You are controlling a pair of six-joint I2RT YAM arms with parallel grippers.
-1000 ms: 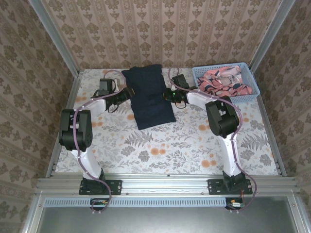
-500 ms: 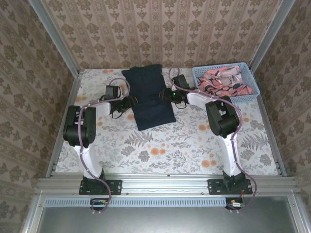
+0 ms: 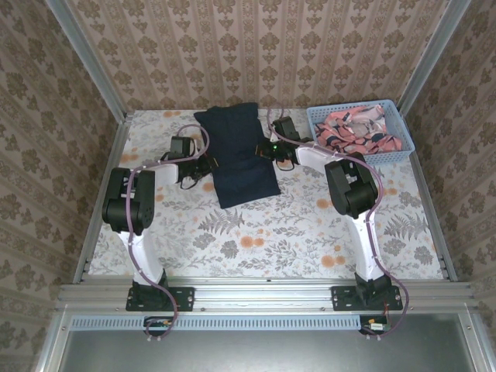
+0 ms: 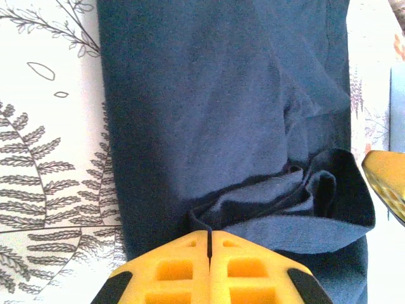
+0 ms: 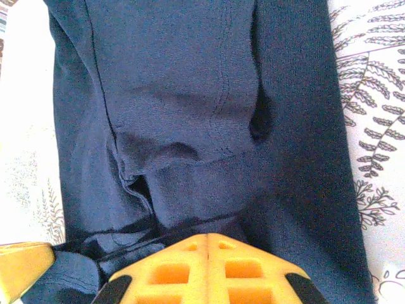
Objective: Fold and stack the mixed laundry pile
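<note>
So the big dark navy short-sleeved cloth T-shirt (image 3: 240,151) is lying flat as a long folded strip toward the far middle of the floral-print table (image 3: 271,232), running from the back edge down toward the arms. The left gripper (image 3: 208,164) sits right at the shirt's left edge and the right gripper (image 3: 263,149) right at its right edge, roughly across from each other with the strip between them.

From the left wrist cam, its yellow fingers (image 4: 183,266) are pressed tight together with a puckered fold of the navy fabric caught at the tips, so it's pinching the shirt's edge. Same deal on the right wrist cam: yellow fingers (image 5: 243,269) squeezed together on a bunched bit of the hem, cloth wrinkling up toward them.

Off to the right, the pink garment with the navy-and-white pattern (image 3: 356,128) is heaped inside the light blue plastic lattice basket (image 3: 387,155) in the far right corner, well apart from both grippers.
</note>
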